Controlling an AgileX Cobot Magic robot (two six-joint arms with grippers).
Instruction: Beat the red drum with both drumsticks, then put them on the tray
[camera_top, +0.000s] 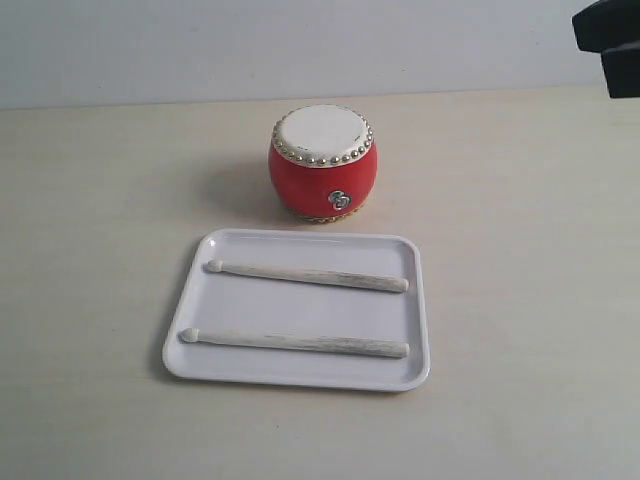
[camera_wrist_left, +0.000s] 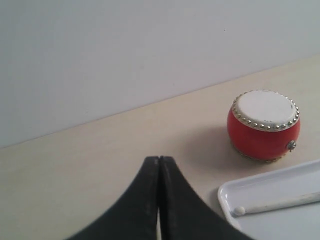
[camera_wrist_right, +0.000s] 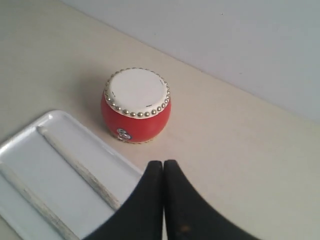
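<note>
Both drumsticks (camera_top: 310, 276) lie parallel in the tray (camera_top: 300, 308) beside the drum (camera_top: 322, 165) on the tabletop (camera_top: 520, 300), either awaiting pickup or already returned, while the left claw (camera_wrist_left: 159, 162) and right claw (camera_wrist_right: 163, 165) hover closed and empty.

Beige table (camera_top: 90, 180): red drum (camera_top: 323, 165), white tray (camera_top: 300, 310)

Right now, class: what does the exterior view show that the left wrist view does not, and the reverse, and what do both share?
Only the exterior view shows the whole tray with the farther drumstick and the nearer drumstick lying full length in it, and a dark robot part at upper right. Only the left wrist view shows the left gripper, fingers shut on nothing. Both show the red drum upright outside the tray, a tray corner and one drumstick tip.
</note>
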